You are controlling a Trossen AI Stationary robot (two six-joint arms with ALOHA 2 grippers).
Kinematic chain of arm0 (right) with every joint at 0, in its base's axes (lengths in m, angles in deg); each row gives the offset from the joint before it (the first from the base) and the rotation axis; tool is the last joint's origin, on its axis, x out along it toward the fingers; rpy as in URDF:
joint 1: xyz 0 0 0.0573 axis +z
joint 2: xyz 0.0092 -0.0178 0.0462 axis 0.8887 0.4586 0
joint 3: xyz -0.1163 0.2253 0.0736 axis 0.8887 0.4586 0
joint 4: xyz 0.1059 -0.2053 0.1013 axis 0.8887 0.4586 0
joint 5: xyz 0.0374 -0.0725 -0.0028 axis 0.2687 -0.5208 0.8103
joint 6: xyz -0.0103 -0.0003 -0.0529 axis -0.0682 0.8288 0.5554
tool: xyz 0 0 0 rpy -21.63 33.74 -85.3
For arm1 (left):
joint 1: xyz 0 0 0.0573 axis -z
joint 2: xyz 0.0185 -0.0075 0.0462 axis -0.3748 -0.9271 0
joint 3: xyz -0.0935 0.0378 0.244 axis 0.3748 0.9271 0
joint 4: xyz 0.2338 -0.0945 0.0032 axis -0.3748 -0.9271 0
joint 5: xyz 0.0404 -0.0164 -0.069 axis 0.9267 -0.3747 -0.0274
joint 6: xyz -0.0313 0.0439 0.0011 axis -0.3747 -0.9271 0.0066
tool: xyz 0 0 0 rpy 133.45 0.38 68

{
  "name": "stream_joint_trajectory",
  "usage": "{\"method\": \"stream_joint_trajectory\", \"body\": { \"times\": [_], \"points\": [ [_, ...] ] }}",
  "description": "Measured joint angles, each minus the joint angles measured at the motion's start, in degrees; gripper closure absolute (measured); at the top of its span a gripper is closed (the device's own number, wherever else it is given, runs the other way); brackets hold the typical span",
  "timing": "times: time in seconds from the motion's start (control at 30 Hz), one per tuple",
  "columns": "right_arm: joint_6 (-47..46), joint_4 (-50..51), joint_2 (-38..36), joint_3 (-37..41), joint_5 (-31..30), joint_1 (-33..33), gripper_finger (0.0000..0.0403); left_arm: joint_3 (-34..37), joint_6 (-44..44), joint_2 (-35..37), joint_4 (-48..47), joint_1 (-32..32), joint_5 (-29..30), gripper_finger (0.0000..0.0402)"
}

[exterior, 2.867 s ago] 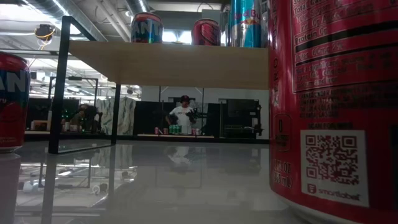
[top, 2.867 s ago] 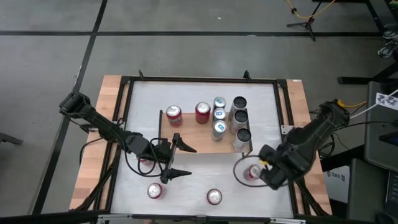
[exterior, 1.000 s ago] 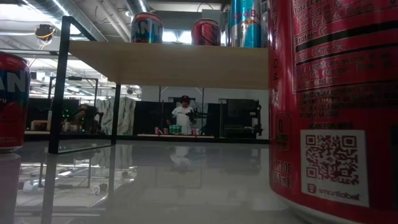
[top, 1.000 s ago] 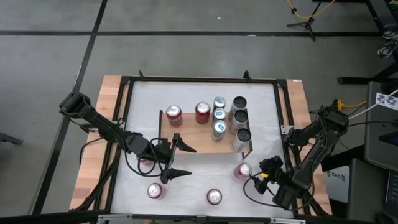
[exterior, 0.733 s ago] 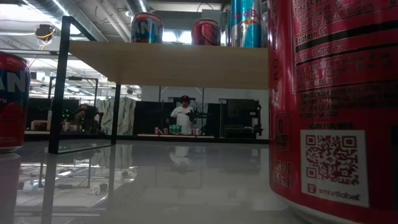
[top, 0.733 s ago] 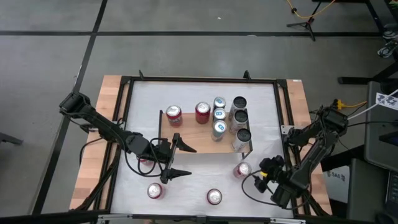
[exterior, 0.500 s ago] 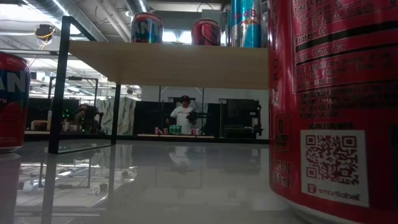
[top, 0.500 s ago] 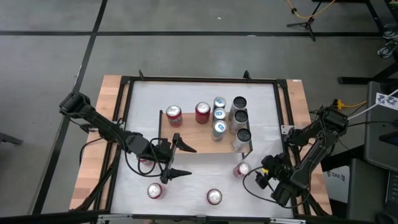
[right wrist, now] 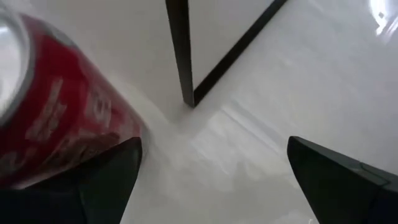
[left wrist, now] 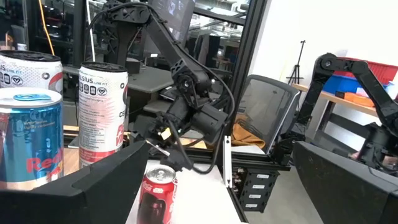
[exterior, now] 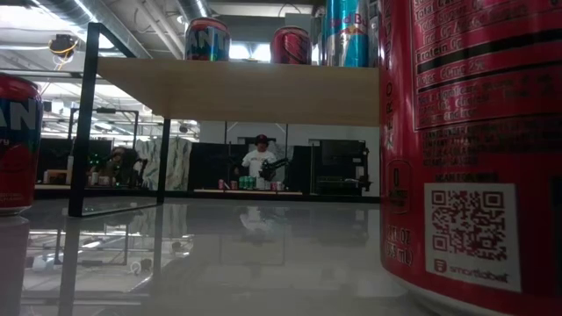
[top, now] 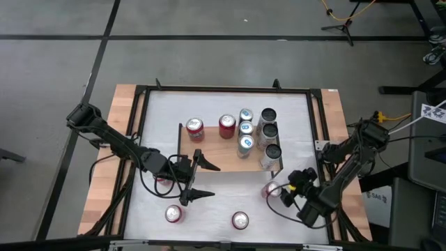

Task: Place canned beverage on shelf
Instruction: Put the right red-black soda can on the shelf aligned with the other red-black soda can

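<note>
The white glossy surface (top: 223, 115) sits in a black frame, with bare wooden boards along its left and right edges, on a grey floor crossed by dark lines. On it stands the low shelf with a light wooden top board and thin black legs (top: 223, 157). Eight cans stand on the shelf: two red ones toward its left, three slim blue-topped ones in the middle, and three taller white cans with dark tops at its right end.

Four more red cans stand on the surface itself. One red can with a silver lid (top: 272, 189) stands just off the shelf's front right corner, and the right pincer (top: 286, 192) is right beside it, fingers wide apart with the can partly between them, not clamped. The right wrist view shows this can (right wrist: 56, 118) close to a black shelf leg (right wrist: 180, 50). The left pincer (top: 198, 178) hovers by the shelf's front left corner, fingers spread and holding nothing, with a red can partly hidden under its arm.

In the low view the room beyond is a dim workshop with ceiling lights, dark equipment and a person in a white top (exterior: 259, 165) standing far back. A big red can (exterior: 474, 140) close to the camera carries a QR code and small white print, "smartlabel" below the code. In the left wrist view a white can reads "CELSIUS LIVE FIT" (left wrist: 102, 106), and a blue can (left wrist: 31, 146) shows "Red".
</note>
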State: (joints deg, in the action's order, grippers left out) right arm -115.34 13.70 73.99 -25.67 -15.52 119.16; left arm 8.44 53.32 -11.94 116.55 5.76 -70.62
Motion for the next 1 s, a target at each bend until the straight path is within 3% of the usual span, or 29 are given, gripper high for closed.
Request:
{"method": "stream_joint_trajectory", "body": {
  "times": [0.67,1.0],
  "points": [
    [17.24,-14.42,0.71,-0.02,-3.62,-8.7,0.0011,0.0,0.01,0.0,0.02,0.0,0.0,0.0005],
    [18.72,-21.17,5.38,-0.02,-6.61,-9.4,0.0011,0.0,0.0,0.0,0.02,0.02,0.0,0.0005]
  ]
}}
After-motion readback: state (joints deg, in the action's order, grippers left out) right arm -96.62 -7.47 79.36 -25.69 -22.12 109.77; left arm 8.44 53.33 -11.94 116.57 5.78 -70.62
